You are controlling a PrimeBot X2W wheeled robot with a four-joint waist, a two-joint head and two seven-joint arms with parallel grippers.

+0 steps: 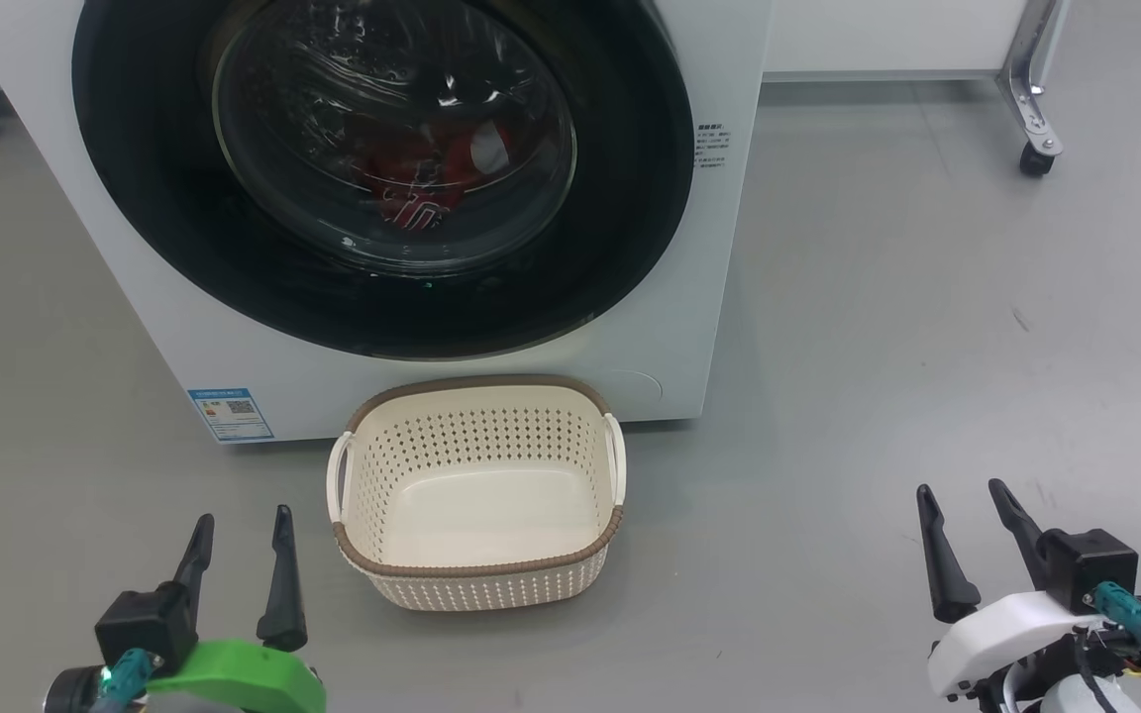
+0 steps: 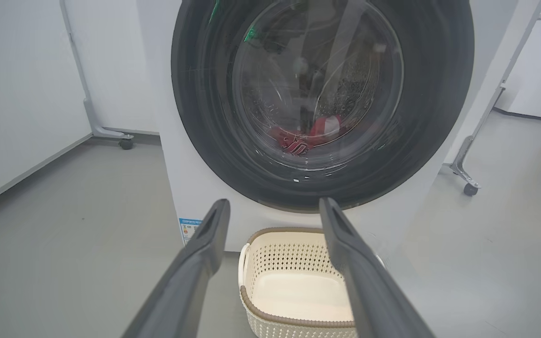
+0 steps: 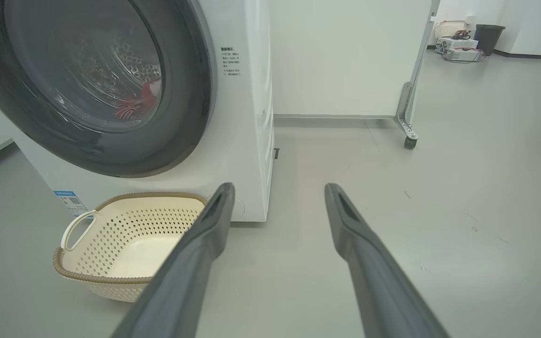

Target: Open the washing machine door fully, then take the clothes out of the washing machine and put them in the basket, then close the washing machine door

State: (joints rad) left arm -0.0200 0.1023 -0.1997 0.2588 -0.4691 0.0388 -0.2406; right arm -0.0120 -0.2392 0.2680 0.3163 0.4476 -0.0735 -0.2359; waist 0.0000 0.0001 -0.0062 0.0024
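Washing machine door [image 1: 135, 149] glossy, round; clothes [image 1: 412, 176] red; basket [image 1: 476, 591] perforated; left gripper [image 1: 244, 515], right gripper [image 1: 960, 487] jaws wide.

Head camera high, downward; 2 wrist cameras low, forward; washing machine door [image 1: 184, 248] and basket [image 1: 476, 382] in all 3.

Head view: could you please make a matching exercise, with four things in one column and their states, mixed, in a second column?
Things:
1 door
2 basket
3 clothes
4 left gripper

States:
A empty, before the washer
B open, holding nothing
C shut
D red, behind the door

Pairs: 1-C, 2-A, 3-D, 4-B
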